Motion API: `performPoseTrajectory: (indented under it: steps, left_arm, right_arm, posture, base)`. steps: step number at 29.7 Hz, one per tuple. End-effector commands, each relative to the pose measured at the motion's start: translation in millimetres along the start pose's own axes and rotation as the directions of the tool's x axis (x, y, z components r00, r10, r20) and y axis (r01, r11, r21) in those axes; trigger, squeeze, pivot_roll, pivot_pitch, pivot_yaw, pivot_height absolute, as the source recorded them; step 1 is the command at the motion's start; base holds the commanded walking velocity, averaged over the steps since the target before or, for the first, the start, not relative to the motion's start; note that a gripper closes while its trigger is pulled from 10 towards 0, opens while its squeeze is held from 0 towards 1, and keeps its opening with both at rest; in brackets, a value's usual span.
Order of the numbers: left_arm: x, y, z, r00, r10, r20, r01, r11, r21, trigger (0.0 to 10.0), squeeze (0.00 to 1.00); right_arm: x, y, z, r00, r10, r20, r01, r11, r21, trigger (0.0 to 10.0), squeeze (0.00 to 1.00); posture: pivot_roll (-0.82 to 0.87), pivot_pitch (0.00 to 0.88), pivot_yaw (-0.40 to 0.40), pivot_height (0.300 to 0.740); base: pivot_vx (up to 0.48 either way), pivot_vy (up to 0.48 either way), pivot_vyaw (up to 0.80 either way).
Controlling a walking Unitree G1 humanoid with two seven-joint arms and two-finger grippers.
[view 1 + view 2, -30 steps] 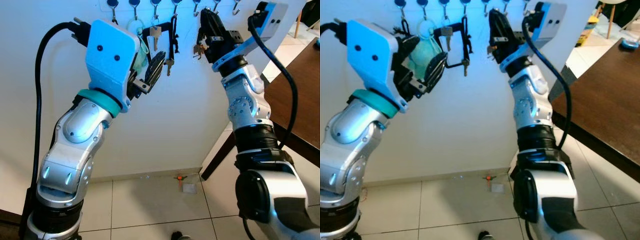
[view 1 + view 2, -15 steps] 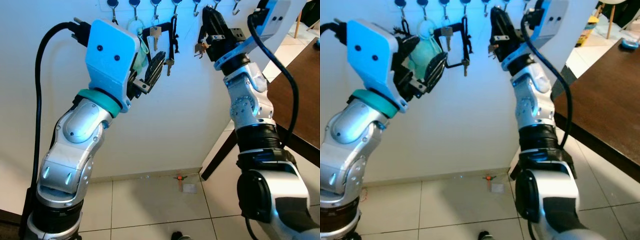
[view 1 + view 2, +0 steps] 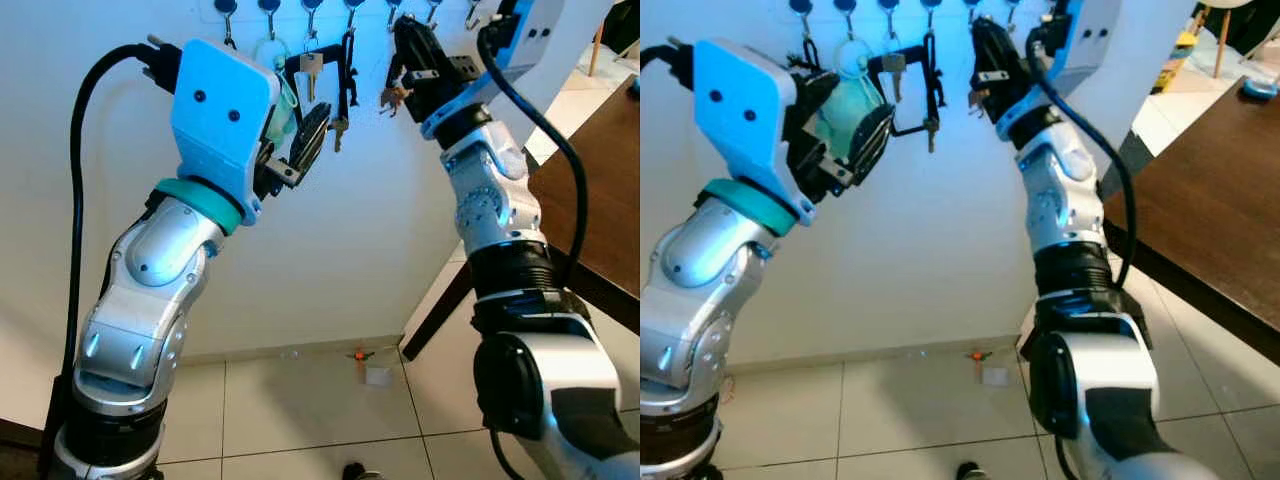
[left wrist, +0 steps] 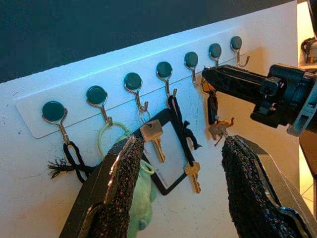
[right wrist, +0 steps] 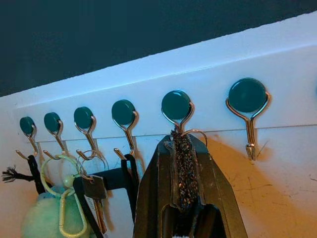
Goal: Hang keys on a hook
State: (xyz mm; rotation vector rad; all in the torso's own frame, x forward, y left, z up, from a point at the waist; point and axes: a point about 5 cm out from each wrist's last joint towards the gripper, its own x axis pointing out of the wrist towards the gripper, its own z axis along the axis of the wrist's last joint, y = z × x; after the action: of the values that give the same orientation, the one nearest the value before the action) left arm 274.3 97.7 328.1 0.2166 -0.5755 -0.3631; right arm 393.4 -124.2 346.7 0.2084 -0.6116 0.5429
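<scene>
Keys (image 4: 216, 130) dangling from the right gripper (image 4: 210, 79), pinched up at the rail of hooks (image 5: 257, 64) on the white wall (image 3: 340, 230); raised there, by the look of it, so the ring can be slipped over a hook (image 5: 184, 121); ring seen touching or just under that hook's wire in the right wrist view, whether threaded on it or only resting against it not possible to tell.

Largest first: wall with the long white rail near its top edge; dark table (image 3: 600, 190) off to the right; tiled floor (image 3: 300, 410) below with a small scrap lying on it; then hanging items already in place: a green fluffy charm on a pale ring (image 4: 111, 141), a black-framed tag (image 4: 171, 158), a brass key (image 4: 153, 136), a black cord loop (image 4: 72, 153).

Right arm stretched high, elbow low, wrist angled up toward the rail; fingers closed flat together on the key ring, tips right at the hook.

Left arm bent and lifted to chest height, left gripper (image 4: 185, 193) spread wide and holding nothing, aimed at the rail, probably just to watch.

Likely step: seating the ring, then letting go.
</scene>
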Motion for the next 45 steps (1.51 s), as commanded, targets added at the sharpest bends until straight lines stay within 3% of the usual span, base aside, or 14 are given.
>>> performPoseTrajectory:
  steps: [1,17,23,27,41,45]
  left_arm:
    - [-1.1,-0.1,2.2,1.000,0.003,0.005,-0.003,1.000,0.003,10.0,0.00]
    - [-0.9,-0.6,2.2,1.000,0.005,0.005,-0.005,1.000,0.002,10.0,0.00]
    - [-1.1,-0.8,2.1,1.000,0.003,0.004,-0.003,1.000,0.002,10.0,0.00]
    - [-0.7,-0.7,2.1,1.000,-0.001,0.006,0.001,1.000,0.001,10.0,0.00]
    - [-0.5,-0.4,2.1,1.000,-0.003,0.007,0.003,1.000,0.005,10.0,0.00]
    - [-0.7,-0.9,2.2,1.000,-0.003,0.008,0.003,1.000,0.006,10.0,0.00]
  right_arm:
    - [4.6,4.3,0.5,1.000,0.020,-0.015,-0.021,1.000,-0.020,10.0,0.00]
    - [2.8,13.8,0.5,0.996,0.087,0.001,-0.086,0.994,-0.067,10.0,0.00]
    - [-9.5,11.7,3.5,0.997,0.023,0.076,-0.022,1.000,-0.020,10.0,0.00]
    - [-18.8,7.7,-1.0,0.998,-0.014,0.067,0.015,1.000,-0.012,10.0,0.00]
    - [-11.4,9.2,1.2,0.998,0.004,0.067,-0.003,1.000,-0.021,10.0,0.00]
    - [-5.0,15.8,8.8,0.995,0.039,0.088,-0.037,0.999,-0.027,10.0,0.00]
  posture:
    - [0.03,0.136,0.083,0.740]
    - [0.03,0.137,0.081,0.740]
    - [0.03,0.137,0.081,0.740]
    - [0.02,0.134,0.088,0.740]
    - [0.03,0.127,0.088,0.740]
    - [0.03,0.123,0.086,0.740]
  base:
    - [0.000,0.000,0.00]
    - [0.000,0.000,0.00]
    - [0.000,0.000,0.00]
    - [0.000,0.000,0.00]
    - [0.000,0.000,0.00]
    - [0.000,0.000,0.00]
